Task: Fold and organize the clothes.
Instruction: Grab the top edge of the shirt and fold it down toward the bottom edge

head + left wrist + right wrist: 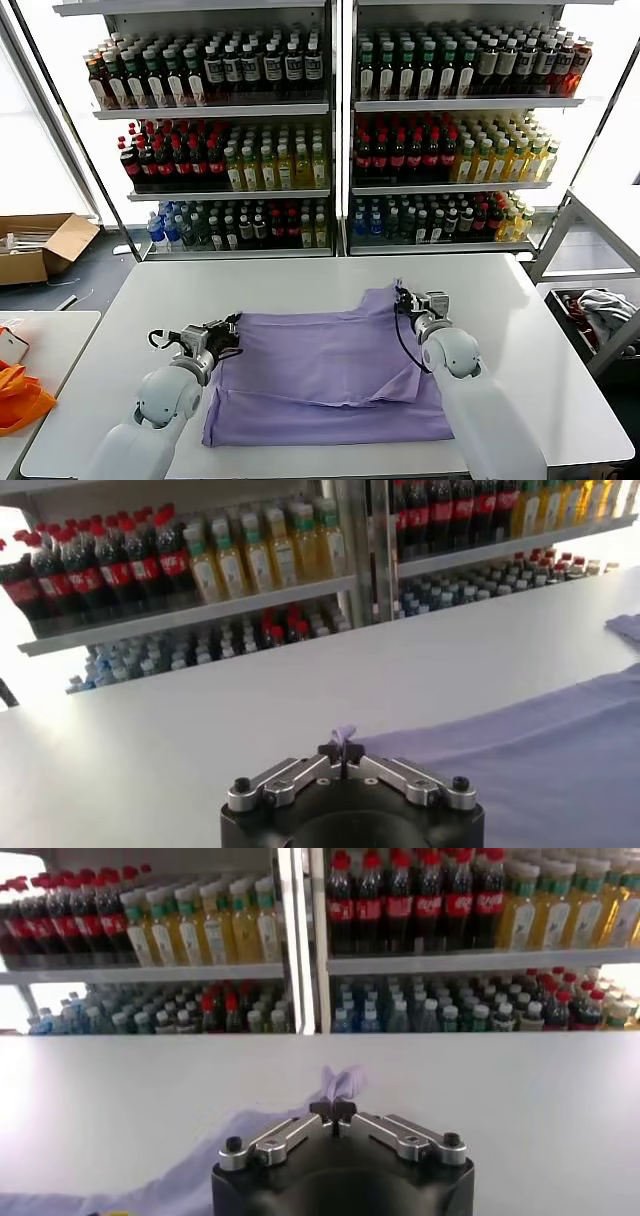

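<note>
A lavender T-shirt (320,375) lies spread and partly folded on the white table (270,285). My left gripper (232,335) is shut on the shirt's left edge; in the left wrist view a small tuft of purple cloth (343,734) sticks up between its closed fingertips (342,750). At the shirt's far right corner, my right gripper (403,301) is shut on it too. The right wrist view shows a pinch of fabric (342,1084) standing above the closed gripper (333,1110). The rest of the shirt (520,750) trails off flat on the table.
Shelves of bottled drinks (330,130) stand behind the table. A cardboard box (40,245) sits on the floor at the left. An orange bag (20,395) rests on a side table at the left. A bin with cloth (598,312) stands at the right.
</note>
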